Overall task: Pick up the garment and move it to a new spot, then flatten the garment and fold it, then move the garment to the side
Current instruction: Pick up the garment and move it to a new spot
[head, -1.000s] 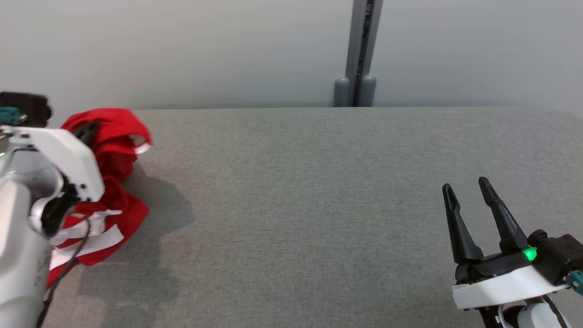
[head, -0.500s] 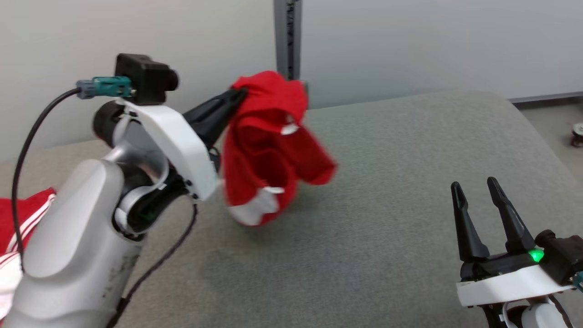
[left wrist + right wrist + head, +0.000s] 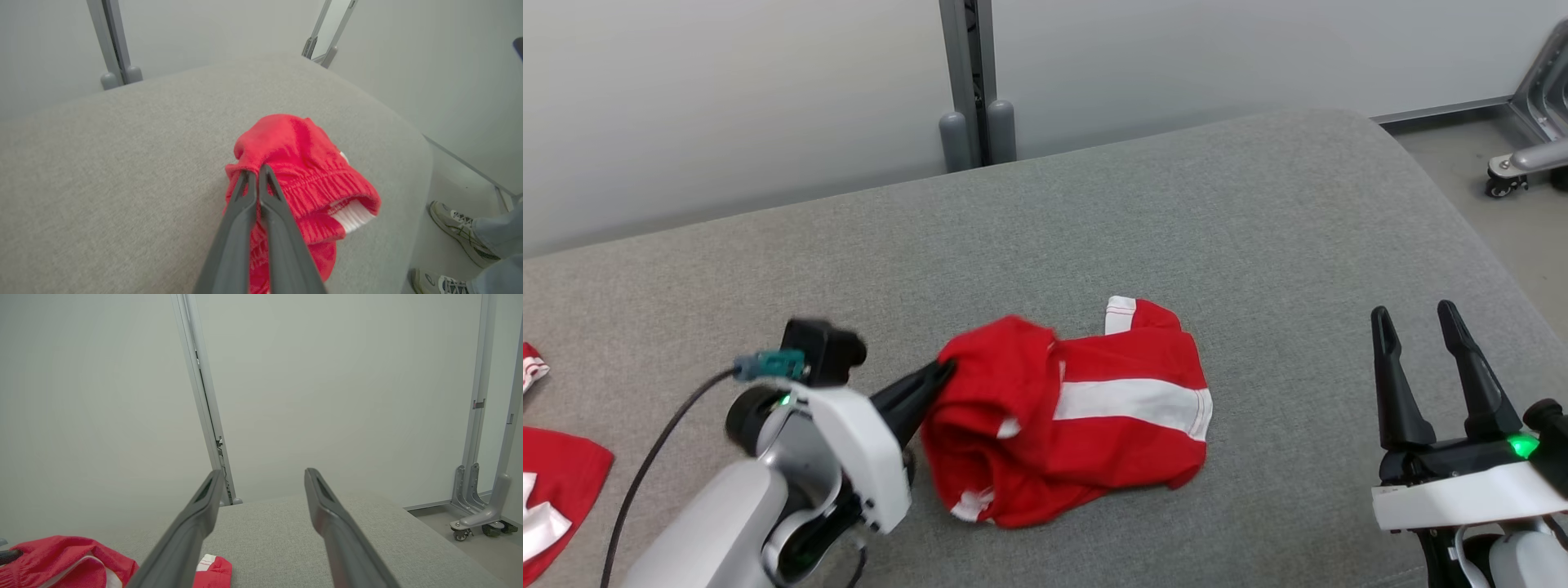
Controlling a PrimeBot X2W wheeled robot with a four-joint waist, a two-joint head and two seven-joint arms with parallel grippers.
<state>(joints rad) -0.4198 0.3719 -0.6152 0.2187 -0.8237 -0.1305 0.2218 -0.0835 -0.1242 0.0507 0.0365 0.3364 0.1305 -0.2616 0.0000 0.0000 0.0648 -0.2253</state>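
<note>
Garment [image 3: 1086,416] on table [image 3: 1258,204], other red clothes [image 3: 560,474] far left, shoes [image 3: 461,232] nr edge.

Garment [image 3: 49,551] fully in head view.

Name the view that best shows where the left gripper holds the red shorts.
Left wrist view: the left gripper is shut on the gathered waistband of the red shorts. Head view shows the shorts lying on the grey cushion, the pinch from the side. Right wrist view catches a red corner.
</note>
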